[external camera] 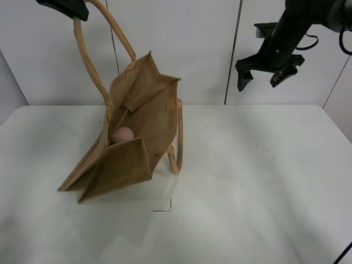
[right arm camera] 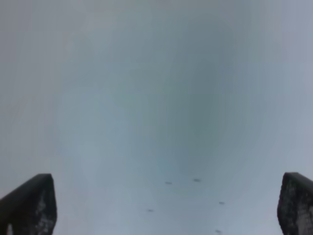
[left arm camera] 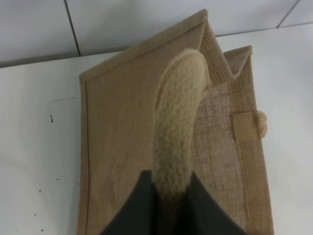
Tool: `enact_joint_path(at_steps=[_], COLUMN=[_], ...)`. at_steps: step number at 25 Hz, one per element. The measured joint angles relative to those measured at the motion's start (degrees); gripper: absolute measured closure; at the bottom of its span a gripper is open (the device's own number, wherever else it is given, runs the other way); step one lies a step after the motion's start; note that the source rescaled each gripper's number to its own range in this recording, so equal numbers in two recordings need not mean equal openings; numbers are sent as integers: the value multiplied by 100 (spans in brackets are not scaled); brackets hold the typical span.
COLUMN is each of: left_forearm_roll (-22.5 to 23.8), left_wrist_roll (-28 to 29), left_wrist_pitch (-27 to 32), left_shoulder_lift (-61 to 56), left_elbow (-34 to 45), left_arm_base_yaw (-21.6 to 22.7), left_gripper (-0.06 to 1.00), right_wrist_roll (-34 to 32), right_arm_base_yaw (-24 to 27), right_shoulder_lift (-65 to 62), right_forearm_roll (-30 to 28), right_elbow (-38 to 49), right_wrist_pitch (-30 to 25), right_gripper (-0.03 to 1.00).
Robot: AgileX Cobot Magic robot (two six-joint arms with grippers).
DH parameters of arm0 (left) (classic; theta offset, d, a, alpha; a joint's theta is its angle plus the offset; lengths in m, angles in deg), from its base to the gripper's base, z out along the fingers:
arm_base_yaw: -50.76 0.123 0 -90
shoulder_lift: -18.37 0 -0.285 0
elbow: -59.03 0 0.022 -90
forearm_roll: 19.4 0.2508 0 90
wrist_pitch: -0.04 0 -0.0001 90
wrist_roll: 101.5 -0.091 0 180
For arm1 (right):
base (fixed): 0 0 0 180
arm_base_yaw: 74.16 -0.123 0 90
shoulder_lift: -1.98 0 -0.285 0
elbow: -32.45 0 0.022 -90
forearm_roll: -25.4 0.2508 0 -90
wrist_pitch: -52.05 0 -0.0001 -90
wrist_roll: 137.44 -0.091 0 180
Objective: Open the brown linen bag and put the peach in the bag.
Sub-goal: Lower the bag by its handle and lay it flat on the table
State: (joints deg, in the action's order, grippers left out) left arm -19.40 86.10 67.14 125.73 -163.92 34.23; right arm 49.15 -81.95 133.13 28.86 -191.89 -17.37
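The brown linen bag [external camera: 132, 137] stands tilted on the left half of the white table [external camera: 247, 181], its mouth pulled open. Inside the mouth lies the peach [external camera: 123, 135], pink and round. High at the top left my left gripper [external camera: 69, 7] is shut on the bag's beige loop handle [external camera: 91, 60] and holds it up taut. In the left wrist view the handle [left arm camera: 177, 127] runs between the dark fingers [left arm camera: 208, 210] down to the bag [left arm camera: 122, 142]. My right gripper [external camera: 269, 74] hangs open high at the back right, empty; its fingertips [right arm camera: 32, 203] show over bare table.
The bag's second handle [external camera: 177, 137] droops down its right side onto the table. A small black corner mark [external camera: 165, 207] lies in front of the bag. The wall with panel seams [external camera: 231, 49] rises behind the table's far edge.
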Motion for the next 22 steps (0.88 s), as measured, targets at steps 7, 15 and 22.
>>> enact_joint_path(at_steps=[7, 15, 22], left_forearm_roll=[0, 0, 0], left_wrist_roll=[0, 0, 0], left_wrist_pitch=[0, 0, 0], left_shoulder_lift=[0, 0, 0], left_elbow=[0, 0, 0], left_arm_base_yaw=[0, 0, 0], left_gripper=[94, 94, 94], right_wrist_roll=[0, -11, -11], right_arm_base_yaw=[547, 613, 613], right_shoulder_lift=[0, -451, -2287], right_forearm_roll=[-20, -8, -3], right_elbow=[0, 828, 3141], right_wrist_pitch=[-11, -1, 6], right_gripper=[-3, -3, -3])
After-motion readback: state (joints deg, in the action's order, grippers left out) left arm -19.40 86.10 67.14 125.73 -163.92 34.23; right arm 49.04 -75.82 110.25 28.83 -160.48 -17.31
